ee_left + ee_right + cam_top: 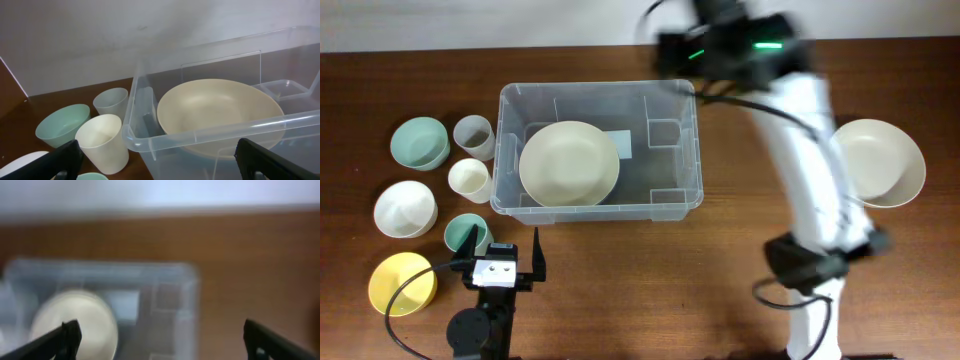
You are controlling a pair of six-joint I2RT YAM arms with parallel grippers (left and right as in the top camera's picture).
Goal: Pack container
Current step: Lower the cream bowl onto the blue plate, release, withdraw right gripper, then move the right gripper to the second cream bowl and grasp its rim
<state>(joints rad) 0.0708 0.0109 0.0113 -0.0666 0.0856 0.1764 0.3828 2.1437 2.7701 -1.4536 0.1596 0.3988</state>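
Overhead, container (660, 165): set mid-table; a cream bowl (569, 163) is seen inside, in its left half.
Overhead, left gripper (505, 250): jaws spread, nothing gripped, near the container's front wall.
Left wrist, cream cup (102, 142): stood just beside the container's left wall.
Right wrist, right gripper (162, 337): jaws spread wide, nothing gripped, above the blurred container.
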